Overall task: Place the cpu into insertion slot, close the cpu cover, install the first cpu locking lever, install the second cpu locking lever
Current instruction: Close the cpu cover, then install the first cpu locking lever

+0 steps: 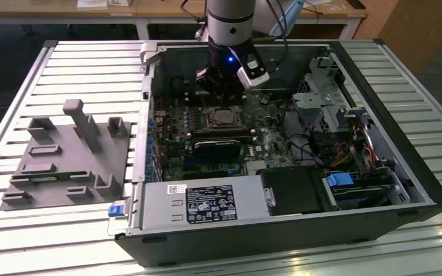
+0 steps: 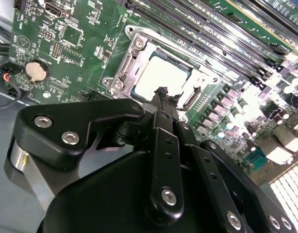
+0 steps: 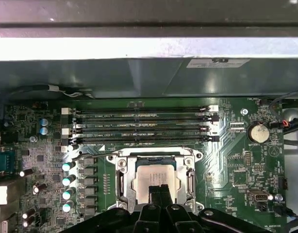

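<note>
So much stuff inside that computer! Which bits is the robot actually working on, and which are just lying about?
Part of the job:
gripper, poised over the socket
cpu
cpu cover
insertion slot

Just lying about:
memory slots
coin battery
power supply
grey fixture tray
slatted table

Slatted silvery metal table [image 1: 83, 63], ribs running side to side across the exterior view. Directly on it, at centre and toward the exterior view's right: open black computer case [image 1: 282, 241], laid on its side. Just beside the case, on the exterior view's left: grey moulded fixture plate [image 1: 52, 167] with upright posts and shallow recesses, lying flat.
</note>
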`<state>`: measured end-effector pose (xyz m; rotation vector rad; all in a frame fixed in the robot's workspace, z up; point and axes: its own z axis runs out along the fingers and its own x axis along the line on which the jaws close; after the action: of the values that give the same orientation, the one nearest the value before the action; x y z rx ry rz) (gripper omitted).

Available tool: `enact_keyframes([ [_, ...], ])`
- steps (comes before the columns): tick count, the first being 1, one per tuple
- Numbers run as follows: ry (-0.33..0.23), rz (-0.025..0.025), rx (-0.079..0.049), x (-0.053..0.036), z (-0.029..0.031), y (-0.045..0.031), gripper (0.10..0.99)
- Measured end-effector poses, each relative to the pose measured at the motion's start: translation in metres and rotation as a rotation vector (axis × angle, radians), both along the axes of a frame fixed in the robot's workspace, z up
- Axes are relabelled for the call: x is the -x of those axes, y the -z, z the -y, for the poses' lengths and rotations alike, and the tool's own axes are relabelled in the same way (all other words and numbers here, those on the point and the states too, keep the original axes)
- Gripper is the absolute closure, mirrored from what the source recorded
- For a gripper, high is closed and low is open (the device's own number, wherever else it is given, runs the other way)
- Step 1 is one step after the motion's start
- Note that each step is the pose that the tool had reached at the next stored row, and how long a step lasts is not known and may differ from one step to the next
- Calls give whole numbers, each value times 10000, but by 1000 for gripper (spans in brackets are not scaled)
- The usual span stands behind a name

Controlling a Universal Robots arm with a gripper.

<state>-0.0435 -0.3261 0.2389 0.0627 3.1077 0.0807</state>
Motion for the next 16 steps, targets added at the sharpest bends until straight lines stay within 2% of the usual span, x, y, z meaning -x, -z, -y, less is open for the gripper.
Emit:
enact_keyframes([
  [16,33,0,-6,14,0,-2,980],
])
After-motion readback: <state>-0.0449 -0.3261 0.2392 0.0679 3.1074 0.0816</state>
